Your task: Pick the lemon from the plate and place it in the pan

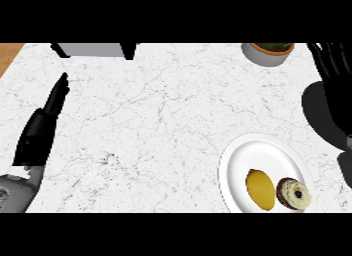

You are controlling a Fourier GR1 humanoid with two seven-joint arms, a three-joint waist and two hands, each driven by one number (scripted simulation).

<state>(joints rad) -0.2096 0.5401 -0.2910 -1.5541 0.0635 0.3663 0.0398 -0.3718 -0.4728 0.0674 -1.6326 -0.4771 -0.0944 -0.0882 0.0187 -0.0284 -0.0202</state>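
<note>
The right hand is holding its fingers straight and apart, gripping nothing, beyond the plate's far right, while the left hand is lying outstretched, flat and empty, over the tabletop. The plate is carrying the lemon with a frosted pastry just beside it, so closing fingers are risking catching the pastry or rolling the lemon aside. A pan is partly showing.

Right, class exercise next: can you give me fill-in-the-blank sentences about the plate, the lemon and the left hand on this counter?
1. The lemon lies on the ____ plate.
2. In the head view, the round pastry sits on the lemon's ____ side.
3. The left hand, fingers straight, holds ____.
4. The potted plant stands near the counter's far ____ corner.

Missing words: white; right; nothing; right.
</note>
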